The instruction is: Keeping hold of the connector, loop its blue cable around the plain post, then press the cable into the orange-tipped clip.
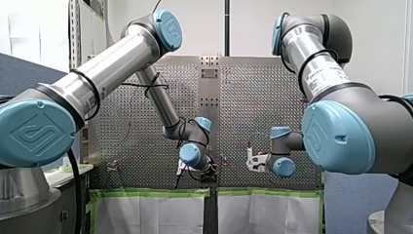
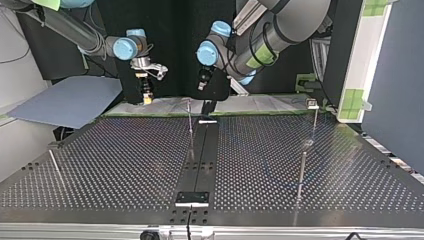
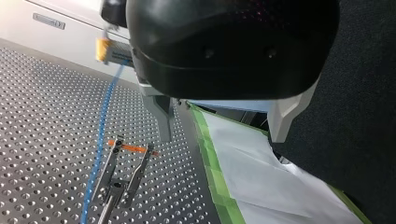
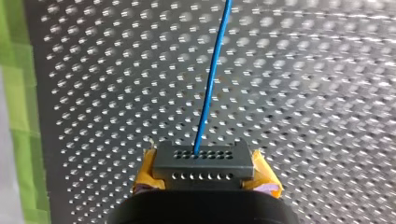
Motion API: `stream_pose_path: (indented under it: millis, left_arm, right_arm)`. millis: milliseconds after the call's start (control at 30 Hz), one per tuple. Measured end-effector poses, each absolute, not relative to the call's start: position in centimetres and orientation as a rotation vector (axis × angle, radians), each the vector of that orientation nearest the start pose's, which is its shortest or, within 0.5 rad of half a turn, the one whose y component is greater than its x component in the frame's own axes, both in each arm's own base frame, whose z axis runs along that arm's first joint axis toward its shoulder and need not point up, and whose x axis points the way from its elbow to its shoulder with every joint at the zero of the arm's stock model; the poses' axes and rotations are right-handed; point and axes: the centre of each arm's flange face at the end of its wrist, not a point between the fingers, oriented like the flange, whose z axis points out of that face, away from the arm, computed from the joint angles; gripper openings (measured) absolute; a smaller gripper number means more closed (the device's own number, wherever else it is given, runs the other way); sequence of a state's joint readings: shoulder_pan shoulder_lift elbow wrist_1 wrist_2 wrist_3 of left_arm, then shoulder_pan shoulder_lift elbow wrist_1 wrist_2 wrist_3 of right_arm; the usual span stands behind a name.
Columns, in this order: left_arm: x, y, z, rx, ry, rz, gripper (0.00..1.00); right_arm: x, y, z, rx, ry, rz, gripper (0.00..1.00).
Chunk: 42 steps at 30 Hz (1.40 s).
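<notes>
Within right end effector (image 4: 205,181): connector (image 4: 204,161), blue cable (image 4: 212,79).

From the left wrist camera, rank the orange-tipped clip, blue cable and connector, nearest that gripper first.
1. orange-tipped clip, just ahead of the left gripper.
2. blue cable, just past the clip; close call.
3. connector, far ahead in the right gripper.

The perforated metal desk (image 2: 125,165) has a black strip (image 2: 205,150) down its middle, thin upright posts (image 2: 301,172) on both sides of it, an orange-tipped clip (image 3: 122,172) just beside a blue cable (image 3: 100,144), and green tape (image 3: 212,163) along one edge.
</notes>
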<state>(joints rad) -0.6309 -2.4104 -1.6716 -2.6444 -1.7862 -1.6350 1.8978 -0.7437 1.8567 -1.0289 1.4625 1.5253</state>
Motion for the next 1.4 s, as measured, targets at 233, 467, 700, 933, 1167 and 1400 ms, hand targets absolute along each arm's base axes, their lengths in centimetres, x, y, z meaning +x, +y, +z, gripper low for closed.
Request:
stream_pose_path:
  millis: [233, 467, 700, 933, 1167, 1400]
  left_arm:
    - [40.5, -43.3, -1.0, 0.431, 1.973, -0.222, 1.00]
    - [39.6, -42.1, -1.9, 0.425, 1.975, -0.217, 1.00]
    - [39.4, -41.9, -2.1, 0.424, 1.978, -0.214, 1.00]
    - [39.4, -41.5, -2.1, 0.403, 1.981, -0.179, 1.00]
    - [38.7, -40.7, -2.7, 0.389, 1.974, -0.160, 1.00]
    - [38.2, -39.8, -3.1, 0.377, 1.976, -0.129, 1.00]
  right_arm:
    - [32.1, -48.4, 1.7, 1.549, -0.959, 1.482, 0.00]
    - [32.5, -45.6, 1.6, 1.586, -0.945, 1.472, 0.00]
    - [33.2, -43.7, 1.0, 1.620, -0.949, 1.455, 0.00]
    - [33.4, -42.3, 0.5, 1.639, -0.950, 1.455, 0.00]
    - [33.7, -41.8, -0.1, 1.666, -0.929, 1.478, 0.00]
    - [33.8, -41.2, -1.9, 1.705, -0.919, 1.491, 0.00]
